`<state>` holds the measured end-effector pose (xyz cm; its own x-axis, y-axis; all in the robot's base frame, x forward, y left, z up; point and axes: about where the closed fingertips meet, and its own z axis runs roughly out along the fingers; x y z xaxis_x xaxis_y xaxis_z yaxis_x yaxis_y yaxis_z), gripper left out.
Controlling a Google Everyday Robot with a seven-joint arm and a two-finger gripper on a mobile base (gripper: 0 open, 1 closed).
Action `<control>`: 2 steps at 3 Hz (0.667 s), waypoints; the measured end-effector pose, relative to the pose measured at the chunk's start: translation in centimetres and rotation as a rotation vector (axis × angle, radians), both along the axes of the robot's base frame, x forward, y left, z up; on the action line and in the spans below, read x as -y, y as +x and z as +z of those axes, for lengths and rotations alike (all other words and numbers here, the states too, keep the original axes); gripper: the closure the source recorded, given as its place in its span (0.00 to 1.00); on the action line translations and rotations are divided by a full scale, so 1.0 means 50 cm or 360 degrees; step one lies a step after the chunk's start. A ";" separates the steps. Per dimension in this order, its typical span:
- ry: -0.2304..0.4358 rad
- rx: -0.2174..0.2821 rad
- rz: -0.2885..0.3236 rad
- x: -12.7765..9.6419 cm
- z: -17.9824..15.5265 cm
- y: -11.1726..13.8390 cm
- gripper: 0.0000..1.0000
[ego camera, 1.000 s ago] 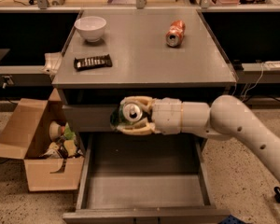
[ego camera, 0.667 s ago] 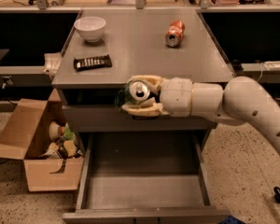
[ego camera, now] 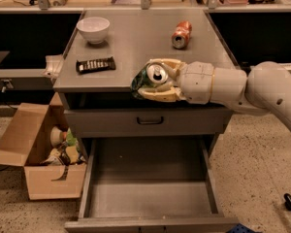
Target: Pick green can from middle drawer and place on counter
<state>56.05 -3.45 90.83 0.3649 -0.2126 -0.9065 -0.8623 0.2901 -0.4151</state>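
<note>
Care is needed: the green can (ego camera: 156, 74), clasped around its sides by the gripper (ego camera: 154, 80), the counter (ego camera: 131, 42) just beyond, is judged light, slippery, easily dented.

Speckled beige floor (ego camera: 254, 154); an open cardboard box (ego camera: 26, 144) sits on it at left, a long cluttered bench (ego camera: 116, 4) behind

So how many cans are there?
2. The green can is held in the gripper at the counter's front edge. The orange-red can lies on its side at the counter's back right. None shows in the open middle drawer. The cardboard box could hide more.
</note>
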 end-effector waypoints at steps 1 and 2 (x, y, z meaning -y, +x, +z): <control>0.0012 -0.0031 -0.0022 0.002 0.002 0.007 1.00; 0.0026 -0.0164 -0.0056 0.016 0.024 0.049 1.00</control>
<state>58.51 -4.27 92.01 0.2621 -0.2082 -0.9423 -0.8894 0.3268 -0.3196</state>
